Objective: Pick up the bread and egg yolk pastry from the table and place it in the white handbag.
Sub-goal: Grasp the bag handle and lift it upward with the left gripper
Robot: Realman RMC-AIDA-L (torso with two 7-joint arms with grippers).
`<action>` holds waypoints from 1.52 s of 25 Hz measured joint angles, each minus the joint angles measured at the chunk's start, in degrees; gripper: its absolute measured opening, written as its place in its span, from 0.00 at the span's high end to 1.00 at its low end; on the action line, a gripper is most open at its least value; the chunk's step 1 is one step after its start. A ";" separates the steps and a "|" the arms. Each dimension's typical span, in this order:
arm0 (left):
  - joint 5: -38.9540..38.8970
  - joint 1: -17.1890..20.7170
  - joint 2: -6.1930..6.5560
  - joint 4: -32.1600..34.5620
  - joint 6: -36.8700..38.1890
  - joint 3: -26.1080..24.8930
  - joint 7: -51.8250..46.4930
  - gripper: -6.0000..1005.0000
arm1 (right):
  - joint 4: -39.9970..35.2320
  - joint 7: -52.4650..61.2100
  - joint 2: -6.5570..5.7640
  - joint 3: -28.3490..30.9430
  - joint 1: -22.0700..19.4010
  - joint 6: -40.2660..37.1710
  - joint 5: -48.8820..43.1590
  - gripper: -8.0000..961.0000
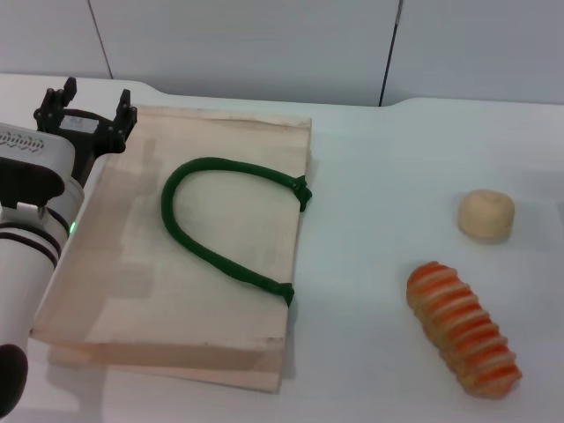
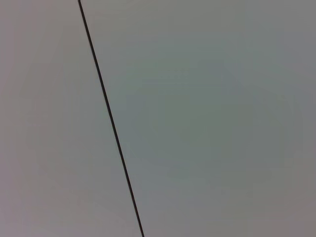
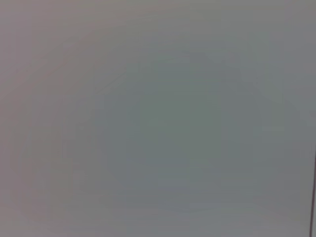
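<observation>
The bread (image 1: 463, 328) is being shown in the head view lying on the white table (image 1: 388, 176) toward the near right, its orange stripes running across its length. The egg yolk pastry (image 1: 486, 214) is being seen just beyond it, apart from it and resting on the table as well. The white handbag (image 1: 132, 291) is being displayed flat on the table at the left, well apart from both foods, with its green rope handle (image 1: 211, 220) looped over its upper face. The left gripper (image 1: 86, 104) is being held above the bag's far left corner, its black fingers spread apart with nothing between them. The right gripper is not being shown in this view.

In the left wrist view, only a plain grey panel (image 2: 207, 118) crossed by a thin dark seam (image 2: 111, 118) is being shown; none of the task's things are being caught.

In the right wrist view, only a blank grey surface (image 3: 158, 118) is being shown.
</observation>
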 joint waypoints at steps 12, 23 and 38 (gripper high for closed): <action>0.00 -0.45 0.00 0.01 0.04 0.00 -0.17 0.28 | 0.41 0.03 -0.14 0.32 1.19 -3.31 0.06 0.18; -0.02 -0.80 0.10 3.27 -5.19 -0.57 4.42 0.28 | 0.68 0.03 -0.22 0.40 1.14 -3.82 0.06 0.18; 0.51 -0.77 0.56 20.31 -38.65 -14.81 15.10 0.32 | 1.87 0.02 -0.29 0.40 1.52 -5.99 0.16 0.18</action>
